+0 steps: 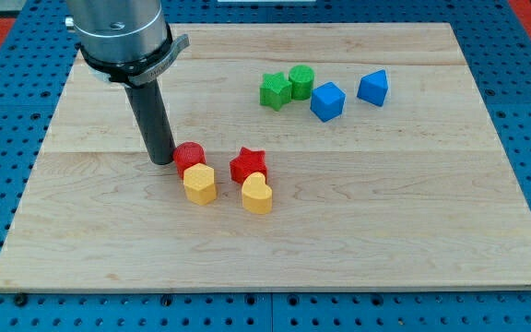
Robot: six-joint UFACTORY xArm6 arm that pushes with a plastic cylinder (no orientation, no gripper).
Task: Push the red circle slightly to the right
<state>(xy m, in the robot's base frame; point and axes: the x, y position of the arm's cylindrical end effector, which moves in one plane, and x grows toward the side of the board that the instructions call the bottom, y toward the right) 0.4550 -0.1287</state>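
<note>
The red circle [189,155] lies left of the board's middle. My tip [162,160] stands right against its left side, touching or nearly touching it. A yellow hexagon [199,183] sits just below the red circle, touching it. A red star [248,164] lies to the right of the circle, with a small gap between them. A yellow heart [257,195] sits just below the star.
A green star [274,90] and a green circle [301,82] sit together at the upper middle. A blue cube [327,100] is next to them and a blue triangle [373,88] is further right. The wooden board [385,212] is edged by a blue pegboard.
</note>
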